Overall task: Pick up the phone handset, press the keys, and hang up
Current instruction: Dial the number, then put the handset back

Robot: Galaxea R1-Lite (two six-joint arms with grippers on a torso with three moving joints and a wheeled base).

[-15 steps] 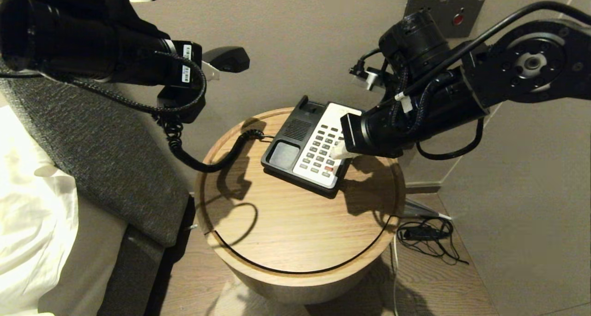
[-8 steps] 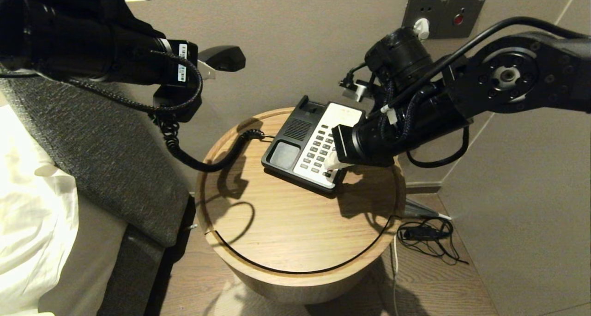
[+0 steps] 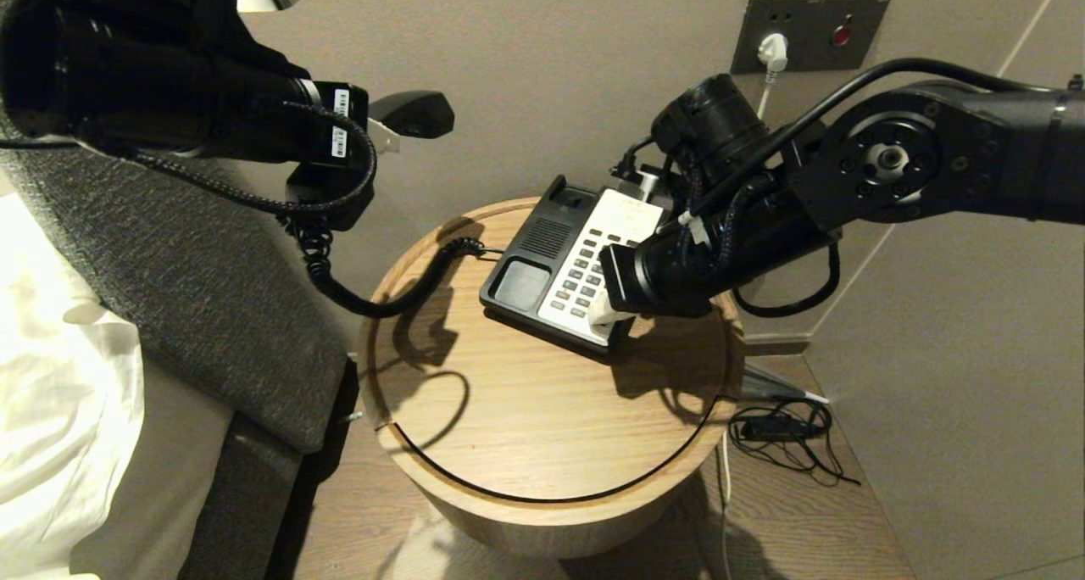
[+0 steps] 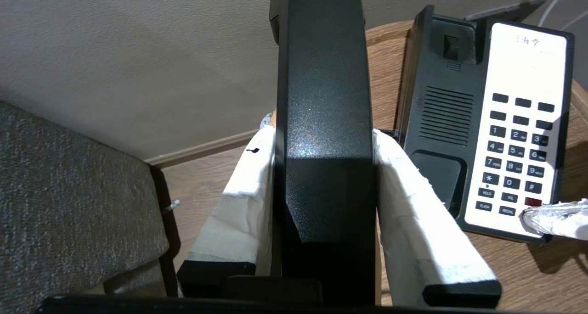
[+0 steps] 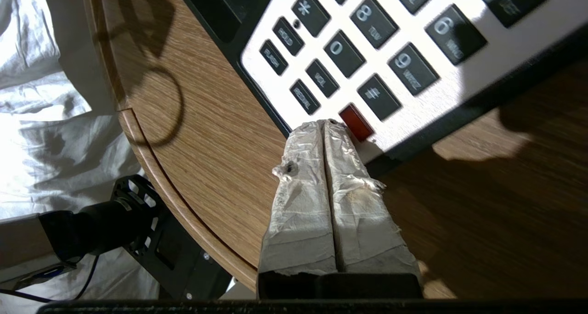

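Handset (image 4: 324, 121) clamped in left gripper (image 4: 324, 176) above table (image 3: 525, 427); right gripper (image 5: 327, 126), fingers pressed together, beside red key (image 5: 356, 121) among keys (image 3: 583, 279): may miss, or nudge base (image 3: 530, 266).

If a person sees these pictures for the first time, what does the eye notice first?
Probably the right gripper, its taped fingers shut together, tip down at the near corner of the keys beside the red button. Next, the phone handset, held off to the left of the round wooden table by the left gripper, its coiled cord hanging to the phone base.
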